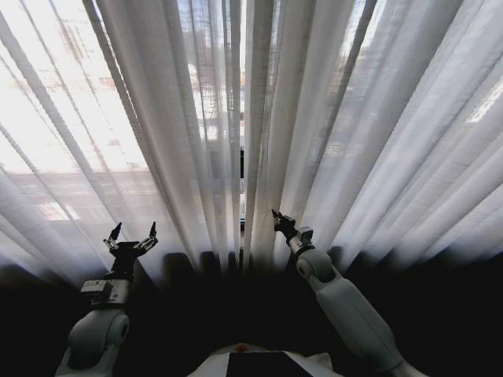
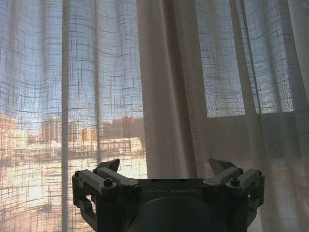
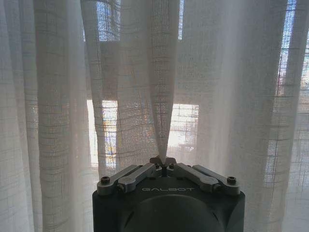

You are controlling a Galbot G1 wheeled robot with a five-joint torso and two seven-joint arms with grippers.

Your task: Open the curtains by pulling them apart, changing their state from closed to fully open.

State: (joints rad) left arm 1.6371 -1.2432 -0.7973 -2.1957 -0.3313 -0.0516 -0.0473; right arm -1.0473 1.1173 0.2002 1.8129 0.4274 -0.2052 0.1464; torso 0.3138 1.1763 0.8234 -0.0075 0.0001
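Curtains (image 1: 314,118) hanging closed across whole head view, pleats running vertically, narrow slit between panels at frame centre. Right gripper (image 1: 277,217) just right of slit, lower centre; fingers pinched together on single pleat of right panel, fabric drawn to point between tips in right wrist view (image 3: 162,160). Left gripper (image 1: 132,235) lower left, well apart from slit; fingers spread wide, nothing held, cloth ahead (image 2: 164,166). Right arm nearer seam. Likely pull: sideways toward frame right, across pleat axis.
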